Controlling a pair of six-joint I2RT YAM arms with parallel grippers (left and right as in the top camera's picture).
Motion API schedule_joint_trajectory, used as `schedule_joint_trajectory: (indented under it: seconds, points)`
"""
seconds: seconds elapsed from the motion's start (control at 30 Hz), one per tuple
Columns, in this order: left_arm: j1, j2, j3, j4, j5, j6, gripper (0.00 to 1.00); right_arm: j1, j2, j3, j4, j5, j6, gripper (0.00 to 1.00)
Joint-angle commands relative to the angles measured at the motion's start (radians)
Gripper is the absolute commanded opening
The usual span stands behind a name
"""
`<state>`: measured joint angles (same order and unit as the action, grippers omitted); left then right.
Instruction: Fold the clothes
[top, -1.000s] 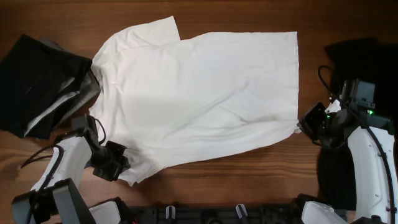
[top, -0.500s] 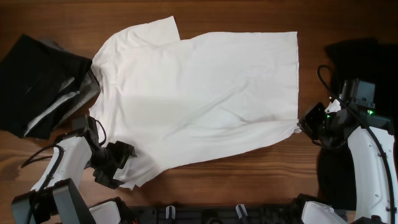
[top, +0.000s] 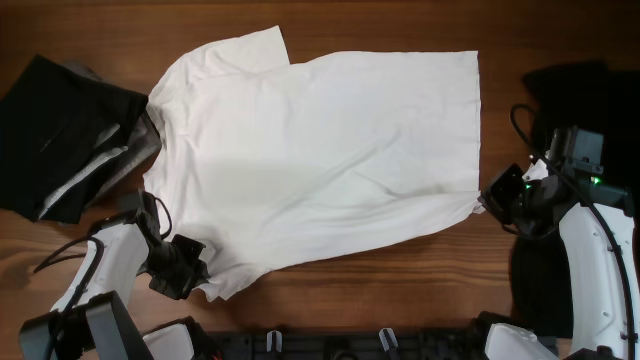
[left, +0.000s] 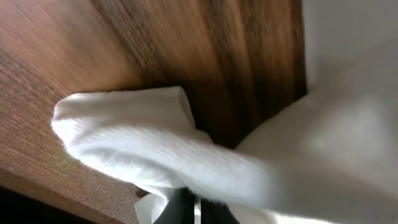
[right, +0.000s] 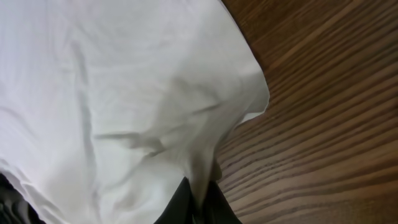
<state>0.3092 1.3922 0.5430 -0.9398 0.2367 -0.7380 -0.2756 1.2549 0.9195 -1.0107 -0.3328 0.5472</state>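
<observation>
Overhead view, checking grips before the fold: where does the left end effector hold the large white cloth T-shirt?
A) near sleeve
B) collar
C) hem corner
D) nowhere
A: the left end effector is shut on the near sleeve of the large white cloth T-shirt.

Overhead looks straight down on the table (top: 400, 290); both wrist views press close against the T-shirt (top: 320, 150).
</observation>
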Motion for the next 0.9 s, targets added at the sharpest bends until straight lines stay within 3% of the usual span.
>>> schedule_joint_trajectory:
  seconds: [0.0,0.3,0.67,0.87]
  points:
    - [-0.003,-0.047,0.082,-0.095,-0.01,0.071,0.04,0.003,-0.031,0.048,-0.025,-0.004,-0.026,0.05]
    - [-0.004,-0.261,0.362,-0.307,-0.044,0.11,0.04,0.003,-0.103,0.108,-0.142,0.056,-0.029,0.05]
    - [-0.005,-0.289,0.375,-0.229,-0.045,0.11,0.04,0.003,0.037,0.076,-0.146,0.122,-0.024,0.09]
    - [-0.024,-0.253,0.375,-0.159,-0.044,0.11,0.04,0.003,0.163,0.074,-0.055,-0.04,-0.1,0.04]
